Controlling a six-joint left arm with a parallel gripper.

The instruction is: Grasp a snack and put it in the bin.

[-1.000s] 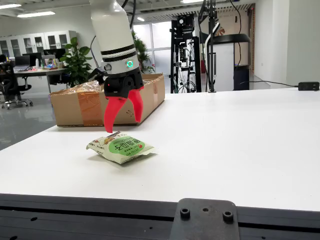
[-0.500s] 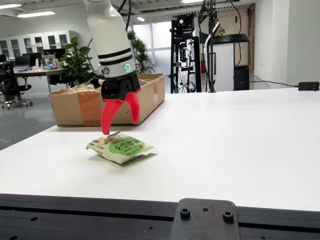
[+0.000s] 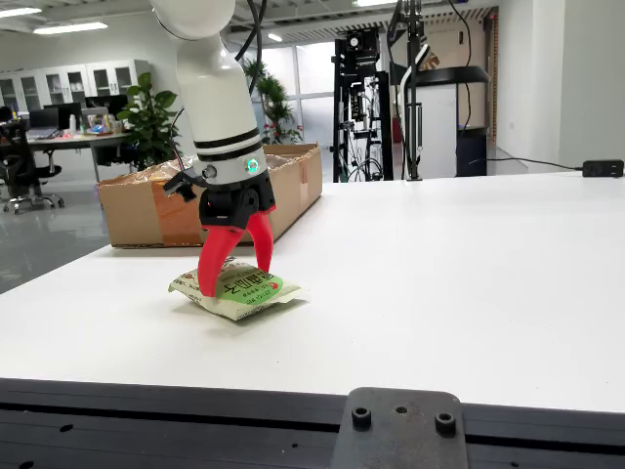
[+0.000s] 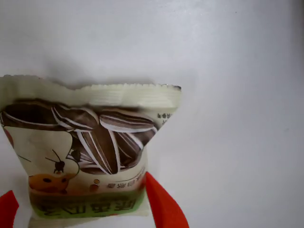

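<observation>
1. Gripper [image 3: 236,278] with red fingers [image 3: 212,259] is hanging at the end of the white arm [image 3: 217,93], pointing down onto the snack packet [image 3: 237,290] in the fixed view.
2. Its jaws are standing open, one finger on each side of the packet; in the view riding on the gripper, the right finger [image 4: 161,204] is lying just beside the packet's edge, and only a corner of the other finger is showing at the lower left.
3. Whether the fingertips are already pressing on the wrapper is not clear from either view.
4. The snack packet [image 4: 90,147], a pale green and cream bag printed with striped sunflower seeds and a cartoon figure, is lying flat on the white table [image 3: 469,274], near its front left part in the fixed view.
5. The packet's crimped top seal is pointing away from the gripper in the wrist view.
6. A cardboard box [image 3: 156,205], open at the top and banded with brown tape, is sitting at the table's far left edge behind the arm, well apart from the packet.
7. A green light [image 3: 252,165] is glowing on the arm's wrist ring.
8. A black mount plate [image 3: 398,430] with screws is showing at the front edge of the fixed view.
</observation>
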